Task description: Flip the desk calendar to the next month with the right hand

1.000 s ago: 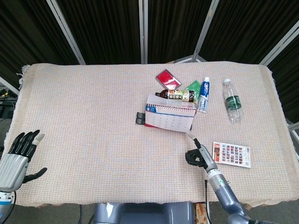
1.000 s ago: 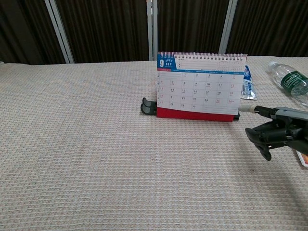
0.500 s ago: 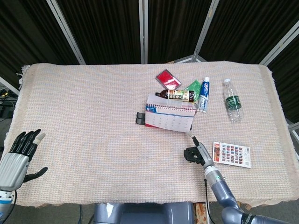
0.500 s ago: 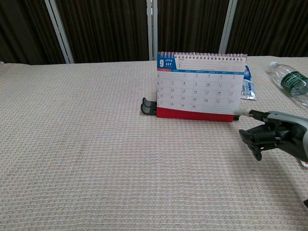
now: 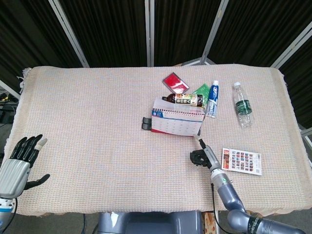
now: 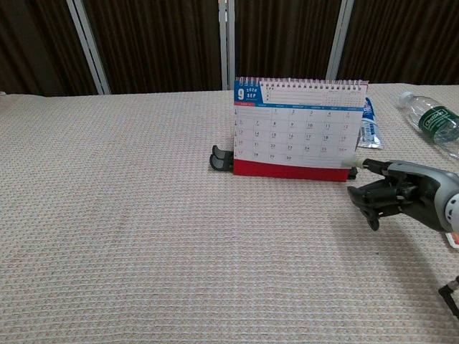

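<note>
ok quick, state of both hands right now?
Left hand: open, fingers spread, holding nothing.
Right hand: fingers curled in, holding nothing; one fingertip at the lower right corner of the calendar.

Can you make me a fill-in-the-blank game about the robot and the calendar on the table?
1. The desk calendar shows the number 9 and the letters ____.
2. The hand nearest the calendar is the robot's ____ hand.
3. The left hand holds ____.
4. The bottom strip of the calendar's front is coloured ____.

Missing words: SEP; right; nothing; red
</note>
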